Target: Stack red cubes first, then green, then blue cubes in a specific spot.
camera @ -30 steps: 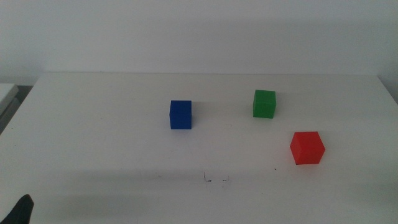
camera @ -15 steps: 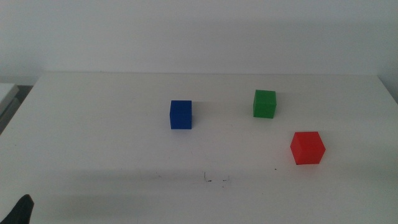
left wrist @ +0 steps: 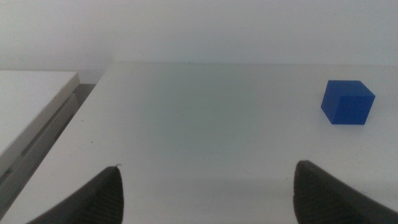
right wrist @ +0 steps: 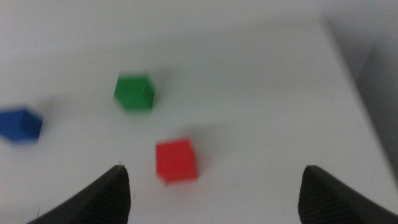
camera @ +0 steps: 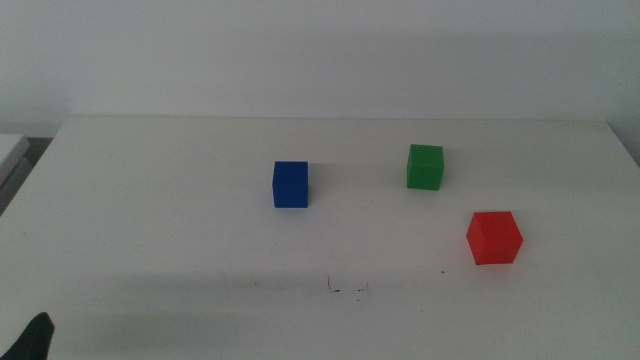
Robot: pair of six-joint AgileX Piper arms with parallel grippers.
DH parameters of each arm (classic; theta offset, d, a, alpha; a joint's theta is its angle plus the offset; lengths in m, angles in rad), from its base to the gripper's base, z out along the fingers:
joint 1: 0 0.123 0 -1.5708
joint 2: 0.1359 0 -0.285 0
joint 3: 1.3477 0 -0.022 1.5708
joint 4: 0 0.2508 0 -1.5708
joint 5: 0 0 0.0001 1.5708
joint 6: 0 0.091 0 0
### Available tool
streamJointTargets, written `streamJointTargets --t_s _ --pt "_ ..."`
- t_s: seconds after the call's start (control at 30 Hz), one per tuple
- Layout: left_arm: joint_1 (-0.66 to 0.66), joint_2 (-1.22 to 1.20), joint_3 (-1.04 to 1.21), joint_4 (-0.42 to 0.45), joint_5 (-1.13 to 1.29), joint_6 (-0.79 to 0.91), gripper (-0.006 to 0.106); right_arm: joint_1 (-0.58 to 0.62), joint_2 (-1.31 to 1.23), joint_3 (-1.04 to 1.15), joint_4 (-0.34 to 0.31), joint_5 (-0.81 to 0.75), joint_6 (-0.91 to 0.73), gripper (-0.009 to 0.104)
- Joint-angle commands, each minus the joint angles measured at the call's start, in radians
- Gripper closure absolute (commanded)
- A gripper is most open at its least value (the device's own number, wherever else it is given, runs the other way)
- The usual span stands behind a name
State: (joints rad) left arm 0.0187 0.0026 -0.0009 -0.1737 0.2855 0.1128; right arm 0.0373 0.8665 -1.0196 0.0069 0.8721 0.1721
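While the left claw waits with jaws spread wide and the right claw moves with jaws part open, both grasping nothing, the small matte red cube [camera: 494,237] sits near-right on the white tabletop [camera: 150,220], the green cube [camera: 425,166] farther back, the blue cube [camera: 291,184] left of it. Faint black scribbles [camera: 347,289] mark the near-centre spot. Left claw [left wrist: 205,193] hovers near-left; right claw [right wrist: 214,196] faces the cubes.

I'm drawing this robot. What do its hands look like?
Each hand is two dark, nearly black jaws with rounded tips. The left gripper and the right gripper look the same. No cables or markings show, and the arms are out of sight.

text: none legible | table marks [camera: 347,289]: faint black scribbles, unreadable
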Motion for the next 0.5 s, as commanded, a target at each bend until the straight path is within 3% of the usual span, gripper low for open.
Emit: streamJointTargets --t_s 0.0,0.2,0.33,0.47 --pt "0.002 -0.003 0.001 0.0 -0.014 -0.007 0.008 0.067 0.11 -0.056 -0.007 0.083 0.003 0.002" --pt "0.002 -0.003 0.001 0.0 -0.014 -0.007 0.008 0.24 0.313 -0.091 -0.041 0.077 -0.008 0.002" --pt "0.002 -0.003 0.001 0.0 -0.014 -0.007 0.008 0.262 0.445 -0.091 -0.007 0.074 -0.017 0.002" --pt "0.002 -0.003 0.001 0.0 -0.014 -0.007 0.008 0.262 0.554 -0.091 -0.054 0.046 -0.013 0.002"
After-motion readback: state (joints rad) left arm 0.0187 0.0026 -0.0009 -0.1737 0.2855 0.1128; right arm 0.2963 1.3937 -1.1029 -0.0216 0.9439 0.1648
